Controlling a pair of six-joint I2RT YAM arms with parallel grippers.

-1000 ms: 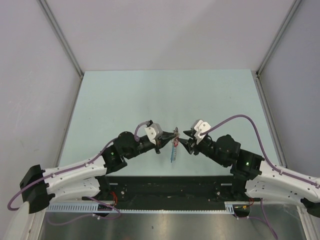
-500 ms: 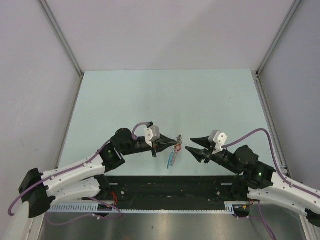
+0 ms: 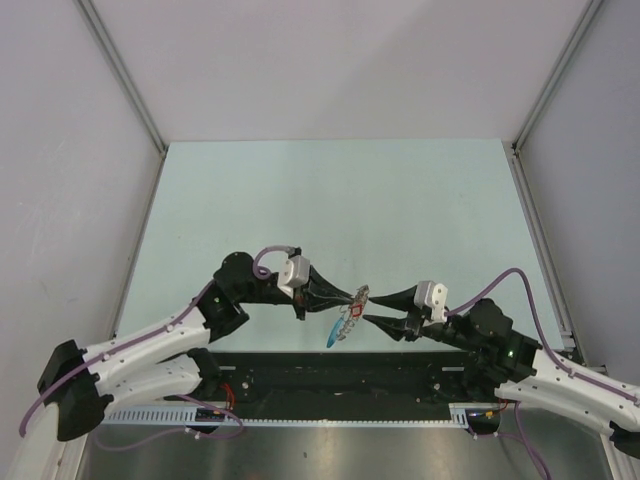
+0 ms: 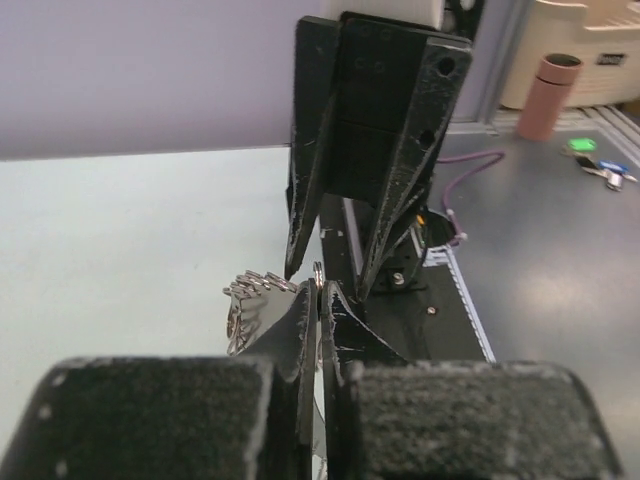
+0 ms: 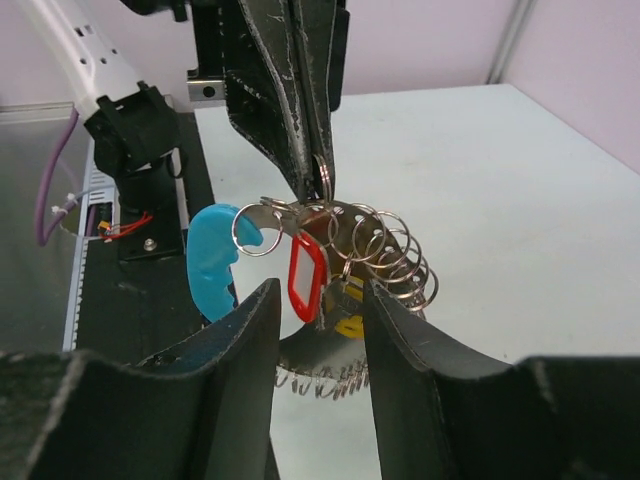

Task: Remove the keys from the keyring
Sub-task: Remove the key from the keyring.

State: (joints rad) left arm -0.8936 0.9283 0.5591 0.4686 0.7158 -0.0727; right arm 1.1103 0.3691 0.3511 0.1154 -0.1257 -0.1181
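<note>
Red key point(image 5: 305, 278) hangs off the keyring point(image 5: 385, 250), long axis near vertical, free end down. The bunch is held in the air over the near edge of the surface point(image 3: 330, 200), blue piece point(image 5: 212, 262) trailing nearest. Left jaws are clamped shut on a top ring, probably to anchor it; right jaws stand half-open either side of the key, likely lining up a pull.

My L gripper point(image 3: 349, 296): tips pinched together on the keyring point(image 3: 357, 297), over near edge of table point(image 3: 330, 200). Bundle trails down-left w/ red key point(image 3: 354, 311) mid, blue piece point(image 3: 331, 339) at the end. My R gripper point(image 3: 369, 307) faces it, fingers apart, tips just beside bundle.
</note>
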